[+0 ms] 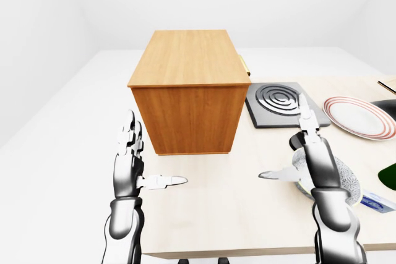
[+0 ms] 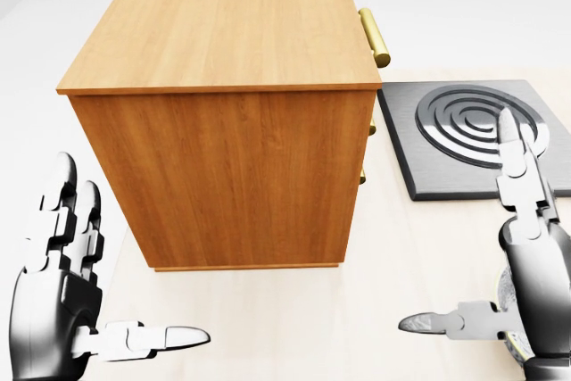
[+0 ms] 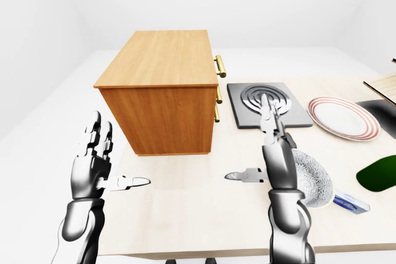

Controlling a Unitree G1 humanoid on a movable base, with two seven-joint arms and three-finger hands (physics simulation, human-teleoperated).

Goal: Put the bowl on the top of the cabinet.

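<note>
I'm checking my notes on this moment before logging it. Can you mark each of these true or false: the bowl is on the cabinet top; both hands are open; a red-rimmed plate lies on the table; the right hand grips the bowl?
1. The bowl sits on top of the cabinet. False: it rests on the table, beside the right hand.
2. Both hands are open. True: the left hand and right hand show spread fingers.
3. A red-rimmed plate lies on the table. True.
4. The right hand grips the bowl. False: its fingers are extended, not closed round it.
</note>
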